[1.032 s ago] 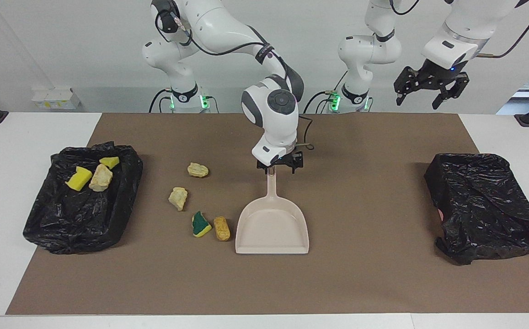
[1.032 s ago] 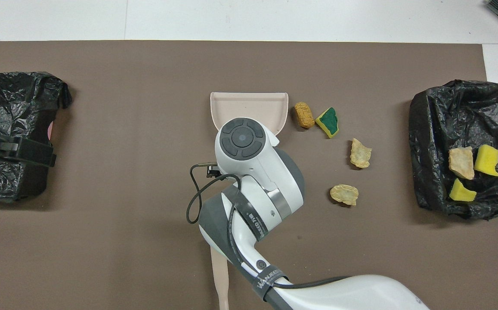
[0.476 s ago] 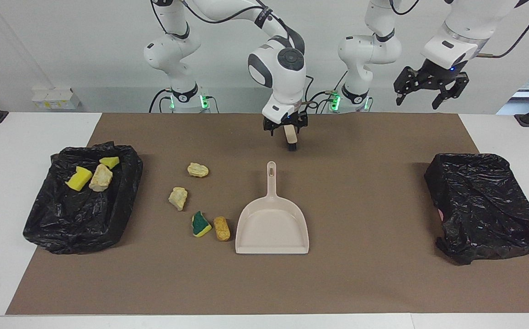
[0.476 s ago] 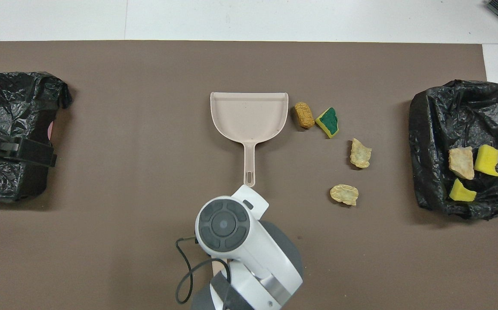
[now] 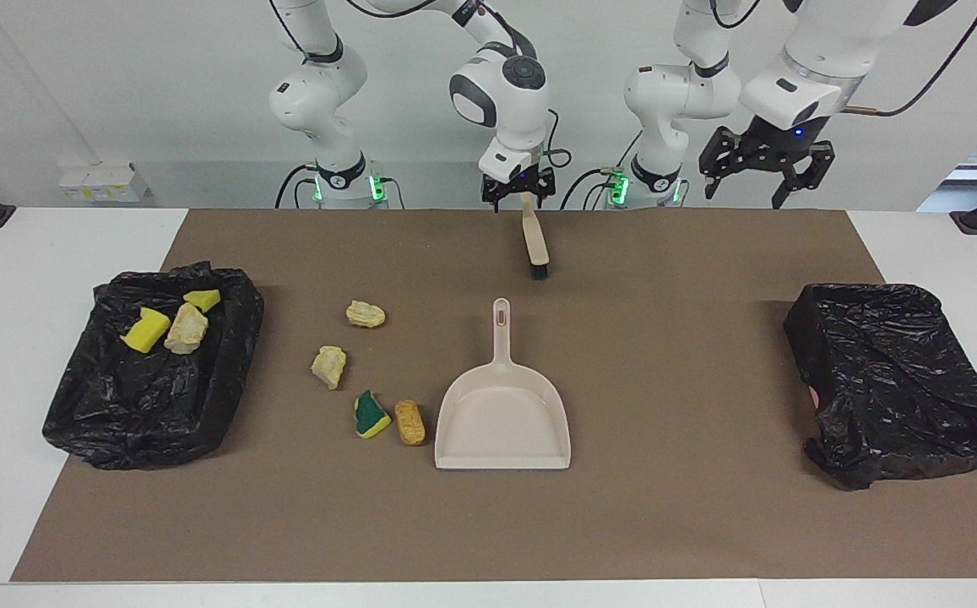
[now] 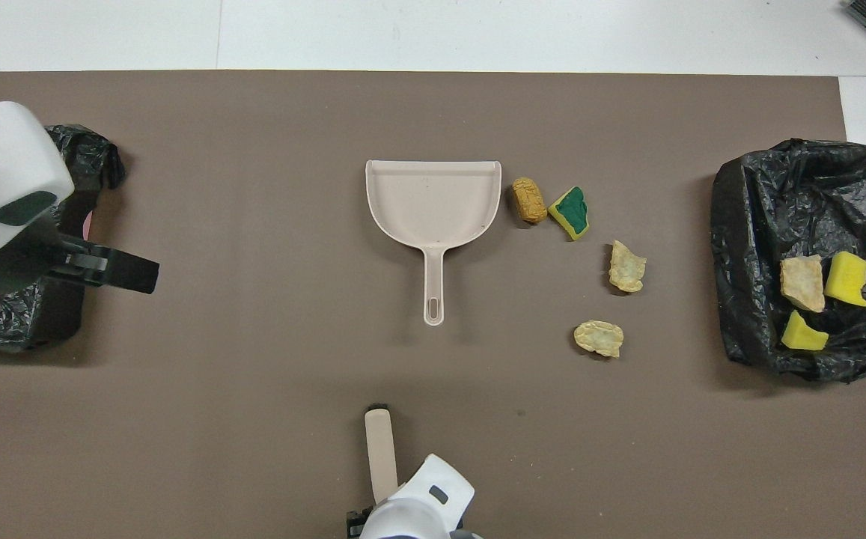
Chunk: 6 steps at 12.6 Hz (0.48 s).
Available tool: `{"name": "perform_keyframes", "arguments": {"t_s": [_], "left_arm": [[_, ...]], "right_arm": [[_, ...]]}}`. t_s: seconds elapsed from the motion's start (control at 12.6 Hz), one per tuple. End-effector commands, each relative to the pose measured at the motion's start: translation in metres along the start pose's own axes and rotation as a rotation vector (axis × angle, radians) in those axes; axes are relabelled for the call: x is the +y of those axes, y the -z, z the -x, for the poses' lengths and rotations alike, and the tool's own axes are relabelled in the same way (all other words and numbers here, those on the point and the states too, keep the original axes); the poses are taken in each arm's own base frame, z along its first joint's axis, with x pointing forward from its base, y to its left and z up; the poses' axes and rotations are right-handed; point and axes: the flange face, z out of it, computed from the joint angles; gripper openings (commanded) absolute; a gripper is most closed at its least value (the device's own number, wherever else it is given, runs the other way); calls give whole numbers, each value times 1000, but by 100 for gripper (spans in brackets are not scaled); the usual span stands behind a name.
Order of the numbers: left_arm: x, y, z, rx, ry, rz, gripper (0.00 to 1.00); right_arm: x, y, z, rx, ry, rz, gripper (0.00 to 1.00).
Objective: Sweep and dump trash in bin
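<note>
Several scraps of trash lie on the brown mat beside the dustpan (image 5: 502, 418): a cream lump (image 5: 366, 314), a second cream lump (image 5: 329, 366), a green-and-yellow sponge wedge (image 5: 370, 415) and a tan lump (image 5: 409, 421). The bag-lined bin (image 5: 218, 380) at the right arm's end holds two yellow sponge bits (image 5: 146, 331) and a cream lump (image 5: 187, 328). My right gripper (image 5: 519, 196) hovers open over the handle end of the beige brush (image 5: 534, 245), which lies on the mat nearer the robots than the dustpan. Raised over the left arm's end, my left gripper (image 5: 762, 181) is open and holds nothing.
A second bin (image 5: 898, 380), with black bag crumpled over its top, sits at the left arm's end of the mat (image 5: 691, 507). The dustpan's handle (image 6: 433, 288) points toward the robots, and its mouth faces away from them. White table borders the mat.
My right gripper has left the dustpan's handle, drawn back toward the robots, and now hangs over the brush. The left gripper has shifted slightly toward the table's middle. The dustpan and scraps stay put.
</note>
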Motion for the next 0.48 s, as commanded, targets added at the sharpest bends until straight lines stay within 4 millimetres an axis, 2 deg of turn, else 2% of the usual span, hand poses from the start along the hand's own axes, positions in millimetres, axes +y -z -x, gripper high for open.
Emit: {"name": "perform_keyframes", "arguments": {"t_s": [0.0, 0.24, 0.32, 0.4], "left_arm": [[53, -29, 1, 18, -38, -4, 100], [107, -67, -14, 62, -60, 6, 100], [128, -78, -17, 59, -72, 9, 100], [139, -87, -21, 60, -69, 11, 100]], "right_arm": [[-13, -18, 28, -13, -6, 0, 100], [-16, -29, 37, -23, 20, 21, 97], [-16, -29, 37, -23, 21, 21, 91], [-16, -30, 37, -22, 26, 20, 85]]}}
